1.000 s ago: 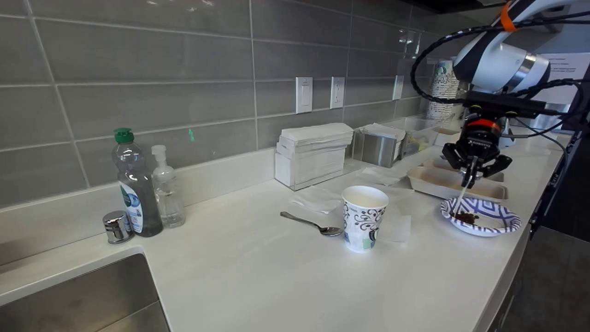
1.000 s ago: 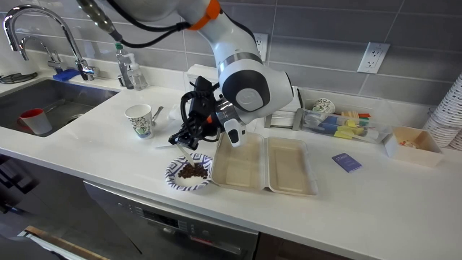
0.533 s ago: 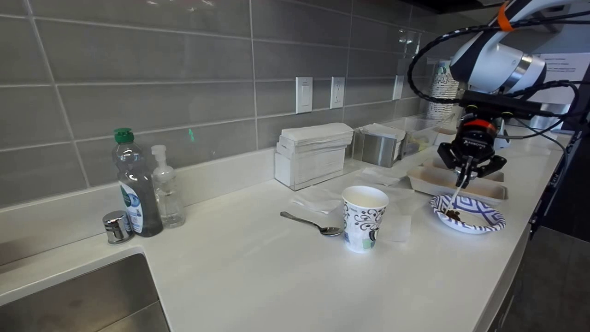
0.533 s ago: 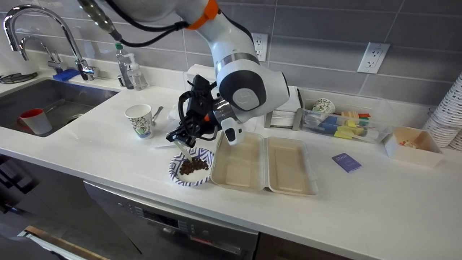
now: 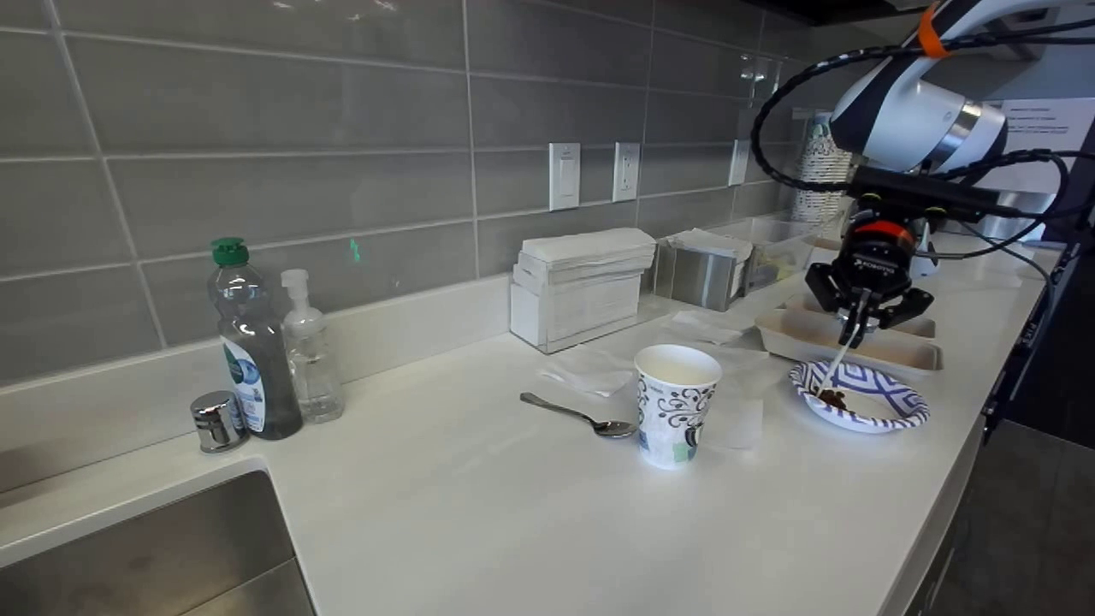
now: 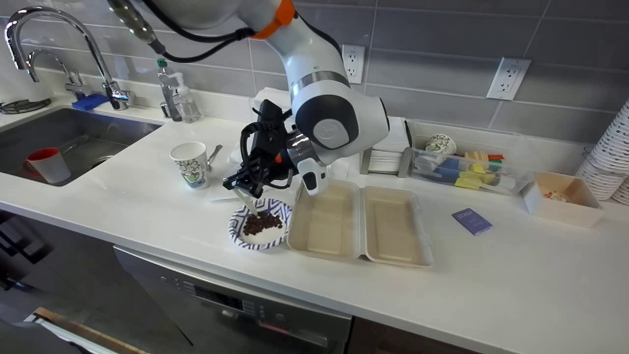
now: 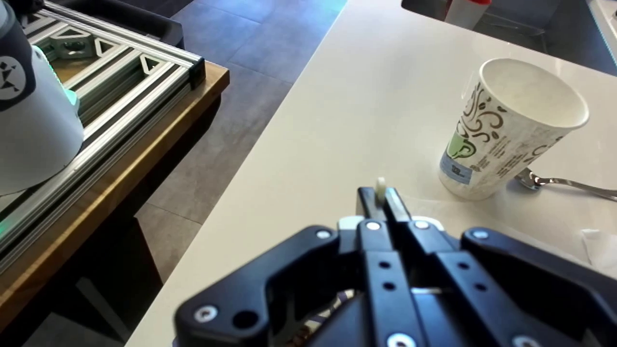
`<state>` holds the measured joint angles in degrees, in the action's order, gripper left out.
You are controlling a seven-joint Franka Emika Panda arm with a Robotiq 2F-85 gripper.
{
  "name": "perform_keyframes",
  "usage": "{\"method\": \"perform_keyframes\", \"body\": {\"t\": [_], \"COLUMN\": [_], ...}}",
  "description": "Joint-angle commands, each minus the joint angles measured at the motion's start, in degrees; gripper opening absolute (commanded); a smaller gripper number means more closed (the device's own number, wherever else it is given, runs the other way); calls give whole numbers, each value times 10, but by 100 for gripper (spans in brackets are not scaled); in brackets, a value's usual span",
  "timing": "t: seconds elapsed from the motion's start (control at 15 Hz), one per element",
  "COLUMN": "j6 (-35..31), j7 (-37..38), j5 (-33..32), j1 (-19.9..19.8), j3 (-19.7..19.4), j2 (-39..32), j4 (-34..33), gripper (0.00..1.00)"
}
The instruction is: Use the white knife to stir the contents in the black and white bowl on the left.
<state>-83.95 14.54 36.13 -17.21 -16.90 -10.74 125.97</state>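
Wrist view: wht knife (image 7: 381, 188) pinched in claw (image 7: 383, 199); bowl (image 7: 332, 307) below.

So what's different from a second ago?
The round white bowl with the blue-patterned rim slid away from the front edge of the white counter, carrying its small brown bits. The black gripper shifted slightly left in both exterior views. Nothing was grabbed or let go: it still holds the thin white knife. The white patterned paper cup, shiny metal spoon and open tan takeout box stayed put.
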Motion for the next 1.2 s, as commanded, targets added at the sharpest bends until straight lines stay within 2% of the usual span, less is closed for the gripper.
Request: {"method": "perform_keyframes", "body": {"t": [0.0, 0.47, 0.8, 1.13], "j6": [33, 64, 44, 6], "j7": [1, 3, 3, -7], "j5": [-15, -49, -69, -43], "j1": [0, -3, -11, -16], "j3": [-3, -12, -24, -29], "j2": [5, 1, 0, -1], "j4": [1, 5, 5, 8], "gripper": [1, 1, 1, 1]}}
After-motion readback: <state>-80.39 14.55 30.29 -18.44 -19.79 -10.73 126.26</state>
